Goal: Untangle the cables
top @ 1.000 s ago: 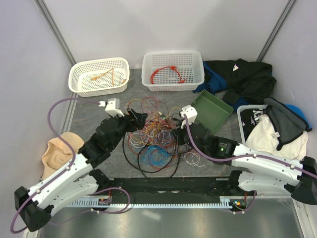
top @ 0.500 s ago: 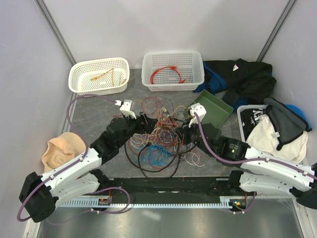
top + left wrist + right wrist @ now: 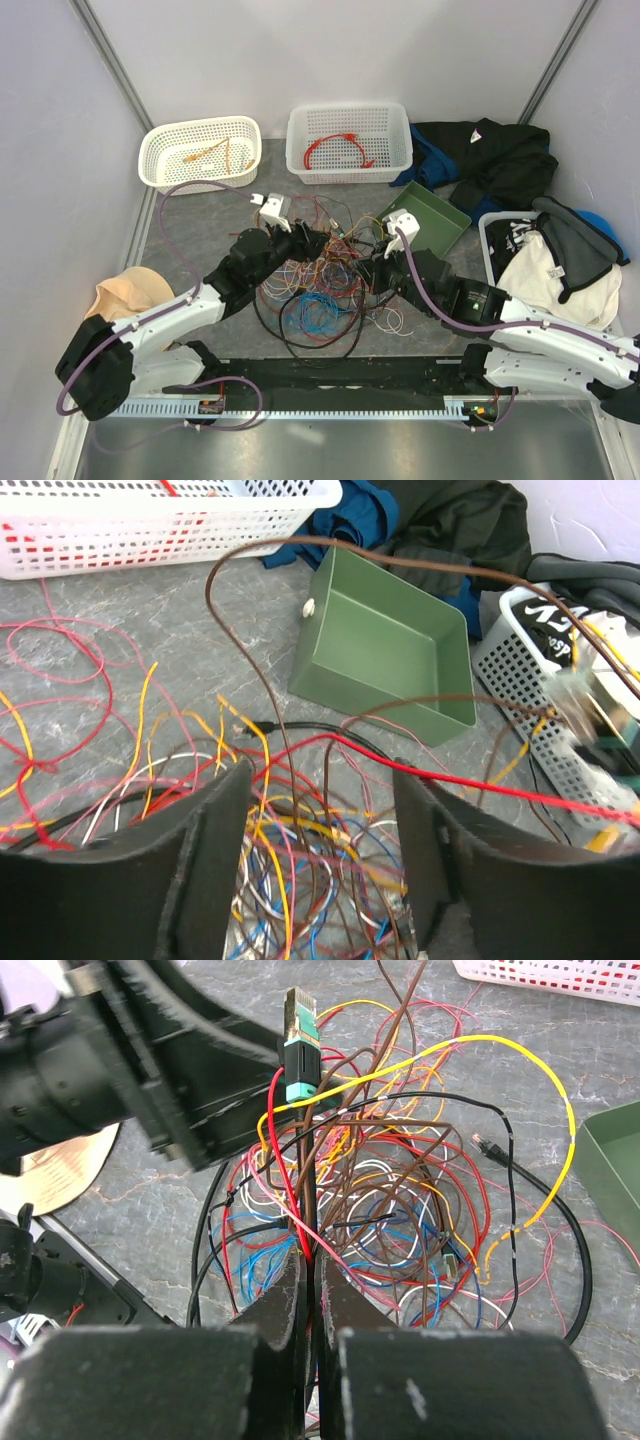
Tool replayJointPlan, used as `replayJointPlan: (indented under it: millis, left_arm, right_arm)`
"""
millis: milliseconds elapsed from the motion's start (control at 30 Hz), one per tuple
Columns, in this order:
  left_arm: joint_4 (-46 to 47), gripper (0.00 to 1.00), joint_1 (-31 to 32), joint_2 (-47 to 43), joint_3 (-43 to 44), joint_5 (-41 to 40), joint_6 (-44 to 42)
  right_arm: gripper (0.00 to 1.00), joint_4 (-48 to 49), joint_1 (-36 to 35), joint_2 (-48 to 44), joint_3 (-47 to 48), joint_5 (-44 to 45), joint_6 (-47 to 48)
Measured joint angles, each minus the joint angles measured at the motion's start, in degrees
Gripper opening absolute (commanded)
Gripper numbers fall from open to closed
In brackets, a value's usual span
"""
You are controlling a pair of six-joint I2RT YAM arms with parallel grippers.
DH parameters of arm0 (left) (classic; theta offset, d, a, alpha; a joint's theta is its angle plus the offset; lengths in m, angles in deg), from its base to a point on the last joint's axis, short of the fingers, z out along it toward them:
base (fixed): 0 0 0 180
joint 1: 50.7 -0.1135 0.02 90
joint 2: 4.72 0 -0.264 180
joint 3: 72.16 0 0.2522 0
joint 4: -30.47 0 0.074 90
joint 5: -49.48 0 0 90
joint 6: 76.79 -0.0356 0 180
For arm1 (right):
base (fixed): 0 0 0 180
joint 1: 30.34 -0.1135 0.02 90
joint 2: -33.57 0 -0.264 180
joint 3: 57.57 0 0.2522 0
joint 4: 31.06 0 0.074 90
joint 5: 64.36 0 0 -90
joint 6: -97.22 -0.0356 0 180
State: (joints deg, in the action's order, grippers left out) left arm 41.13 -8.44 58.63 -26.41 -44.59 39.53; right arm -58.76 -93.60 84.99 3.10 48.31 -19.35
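Observation:
The cables (image 3: 318, 290) lie in a tangle of red, orange, yellow, blue, white and brown wires inside a thicker black loop, mid-table. My left gripper (image 3: 313, 243) hovers over the far side of the heap. In the left wrist view its jaws (image 3: 322, 780) stand open, with wires (image 3: 300, 880) lying below and between them and a red strand crossing in front. My right gripper (image 3: 372, 272) is at the tangle's right side. In the right wrist view it (image 3: 310, 1260) is shut on red and brown strands that rise to a teal plug (image 3: 300, 1060).
At the back stand two white baskets: the left one (image 3: 200, 125) holds an orange cable, the middle one (image 3: 348, 108) a red one. A green tray (image 3: 432, 225) sits right of the tangle. Dark clothes (image 3: 495, 155), a laundry basket (image 3: 490, 240) and a beige cloth (image 3: 120, 305) lie around.
My left arm has swung right and forward over the tangle, and its jaws have narrowed somewhat. My right gripper has risen slightly, still pinching its strands.

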Motion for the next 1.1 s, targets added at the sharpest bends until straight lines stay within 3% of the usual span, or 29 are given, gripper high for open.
replayJointPlan:
  millis: [100,167,267,300,600,633,667,700,733,800,967,1000,1033,1100]
  left_arm:
    - [1.1,0.39,0.0,2.9,1.7,0.0,-0.8]
    - [1.4,0.36,0.0,3.8,2.7,0.0,-1.5]
    - [1.5,0.17,0.0,3.8,3.9,-0.2,-2.7]
    - [1.5,0.02,0.0,3.6,4.3,-0.3,-3.3]
    - [-1.3,0.02,0.0,-3.2,6.8,-1.2,-7.4]
    - [-2.0,0.09,0.0,-4.3,7.0,-1.5,-7.6]
    - [-2.4,0.25,0.0,-5.1,7.1,-1.7,-7.7]
    - [-3.2,0.54,0.0,-5.8,7.3,-1.8,-7.8]
    - [-3.8,0.61,0.0,-6.3,7.5,-1.8,-8.0]
    - [-5.0,0.71,0.0,-6.5,7.6,-1.6,-8.3]
    - [-3.7,0.8,0.0,-6.8,3.8,-1.0,-7.7]
    - [-2.6,0.94,0.0,-7.0,1.8,-0.7,-7.7]
    - [-1.7,1.0,0.0,-7.0,0.2,-0.3,-7.6]
    - [0.4,1.0,0.0,-6.9,-3.1,0.6,-7.3]
  right_arm:
    - [0.0,-0.3,0.0,-0.4,0.0,-0.2,-0.2]
    - [0.0,-0.5,0.0,-0.8,0.0,-0.3,-0.3]
    - [0.0,-1.0,0.0,-1.8,0.0,-0.3,-0.5]
    - [0.0,-1.2,0.0,-2.2,0.0,-0.3,-0.5]
    - [0.0,-2.3,0.0,-5.5,0.0,0.3,-1.0]
    - [0.0,-2.5,0.0,-5.6,0.0,0.3,-1.1]
    - [0.0,-2.7,0.0,-5.6,0.0,0.3,-1.2]
    - [0.0,-2.9,0.0,-5.7,0.0,0.3,-1.3]
    - [0.0,-3.0,0.0,-5.7,0.0,0.3,-1.3]
    - [0.0,-3.3,0.0,-5.7,0.0,0.3,-1.6]
    - [0.0,-3.6,0.0,-6.4,0.0,0.3,-2.2]
    - [0.0,-3.8,0.0,-6.6,0.0,0.3,-2.4]
    - [0.0,-3.8,0.0,-6.7,0.0,0.2,-2.6]
    - [0.0,-4.0,0.0,-6.8,0.3,0.1,-3.1]
